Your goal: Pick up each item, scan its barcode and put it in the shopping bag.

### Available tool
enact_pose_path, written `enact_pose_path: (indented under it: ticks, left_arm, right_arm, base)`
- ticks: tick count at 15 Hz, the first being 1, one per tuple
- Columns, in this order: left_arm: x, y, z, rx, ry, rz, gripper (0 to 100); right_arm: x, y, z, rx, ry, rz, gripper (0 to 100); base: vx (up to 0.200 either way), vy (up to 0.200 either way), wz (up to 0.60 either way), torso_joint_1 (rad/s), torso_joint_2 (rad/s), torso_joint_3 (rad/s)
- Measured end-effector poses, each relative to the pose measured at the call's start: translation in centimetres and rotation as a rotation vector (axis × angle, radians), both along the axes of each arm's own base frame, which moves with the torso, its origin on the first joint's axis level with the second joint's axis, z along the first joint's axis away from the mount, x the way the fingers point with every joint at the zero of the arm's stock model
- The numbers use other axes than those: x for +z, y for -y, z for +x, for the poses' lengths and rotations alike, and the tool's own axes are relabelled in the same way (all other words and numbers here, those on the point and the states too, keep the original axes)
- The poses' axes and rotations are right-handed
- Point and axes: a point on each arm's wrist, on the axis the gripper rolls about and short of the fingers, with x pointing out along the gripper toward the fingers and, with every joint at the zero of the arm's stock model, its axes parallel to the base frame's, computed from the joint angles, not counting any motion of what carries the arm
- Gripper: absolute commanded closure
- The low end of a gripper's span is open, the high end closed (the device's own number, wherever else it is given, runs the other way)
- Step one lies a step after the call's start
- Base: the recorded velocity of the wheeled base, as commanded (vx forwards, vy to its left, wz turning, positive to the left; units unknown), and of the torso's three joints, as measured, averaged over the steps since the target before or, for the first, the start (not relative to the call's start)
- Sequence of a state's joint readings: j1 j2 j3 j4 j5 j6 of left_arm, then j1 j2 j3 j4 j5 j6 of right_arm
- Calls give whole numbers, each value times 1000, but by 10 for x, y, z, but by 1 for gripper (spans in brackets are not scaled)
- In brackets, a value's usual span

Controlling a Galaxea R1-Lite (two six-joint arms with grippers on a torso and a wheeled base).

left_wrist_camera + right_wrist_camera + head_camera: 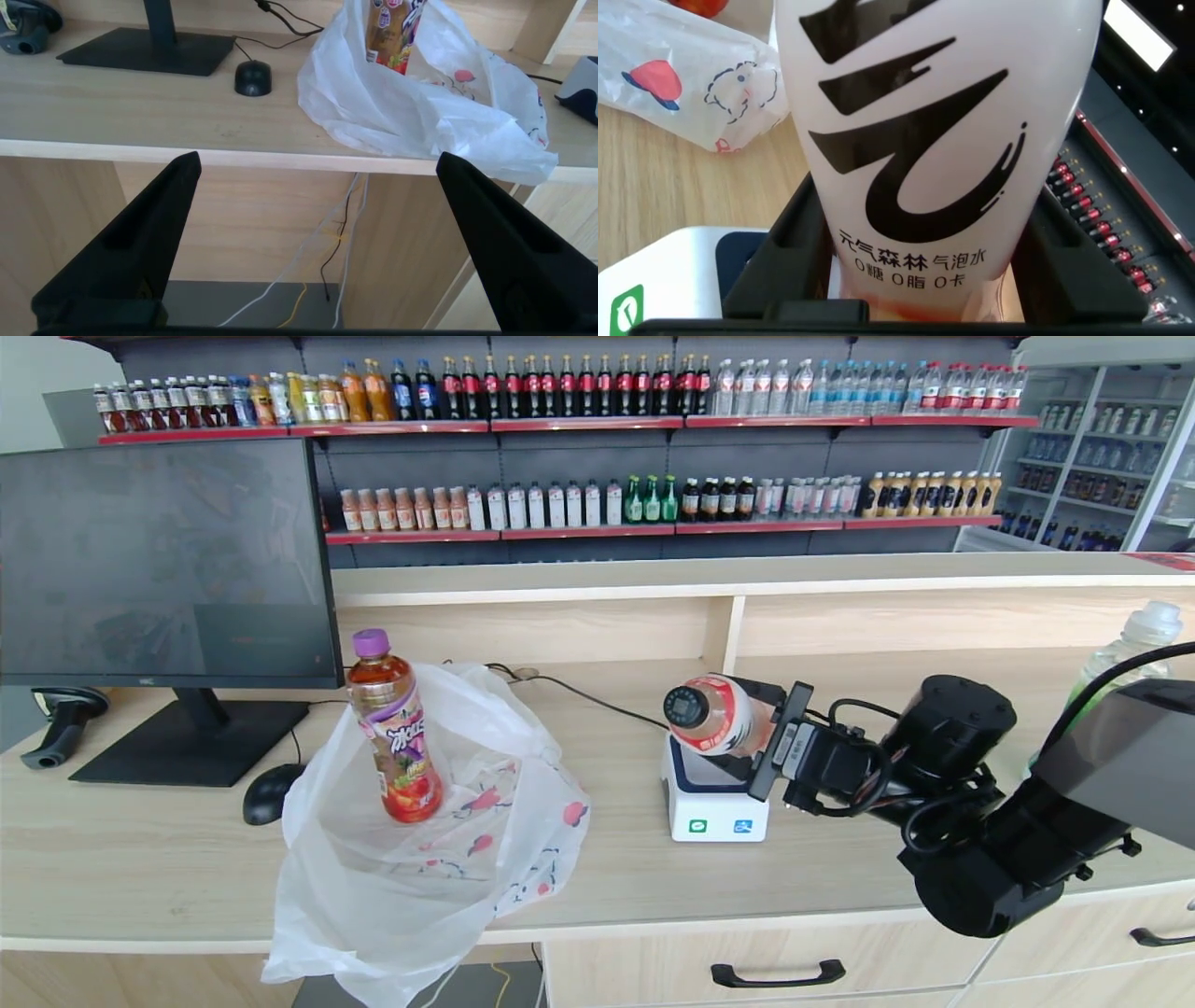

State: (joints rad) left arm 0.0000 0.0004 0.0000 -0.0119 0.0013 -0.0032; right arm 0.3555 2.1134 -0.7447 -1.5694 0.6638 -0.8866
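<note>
My right gripper (747, 721) is shut on a white and pink bottle with a black cap (711, 711), held on its side just above the white scanner box (719, 807). From the right wrist the bottle (915, 121) stands between the fingers (785, 247), with the scanner (663, 280) below it. The white plastic shopping bag (420, 868) lies open on the counter to the left, and a red tea bottle with a purple cap (392, 737) stands upright in it. My left gripper (318, 233) hangs open in front of the counter edge, below the bag (420, 103), with nothing in it.
A monitor (168, 569) stands at the left with a black mouse (271, 793) and a handheld scanner (61, 723) nearby. A clear green bottle (1125, 658) stands at the far right. A raised wooden ledge (747, 579) backs the counter. Cables hang under the counter (332, 261).
</note>
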Motion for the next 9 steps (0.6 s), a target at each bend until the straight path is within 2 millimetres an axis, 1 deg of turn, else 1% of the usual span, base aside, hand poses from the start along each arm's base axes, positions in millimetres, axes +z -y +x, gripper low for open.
enact_pose_path:
  ticks: [6,9]
  left_arm:
    - [0,0,0,0,-1,0,0]
    - [0,0,0,0,-3,-1,0]
  right_arm:
    - [-1,0,0,0,-14,5,100]
    - [6,-1,-2,5,-17,28,100]
  base:
    - [0,0,0,0,0,0]
    - [0,0,0,0,0,0]
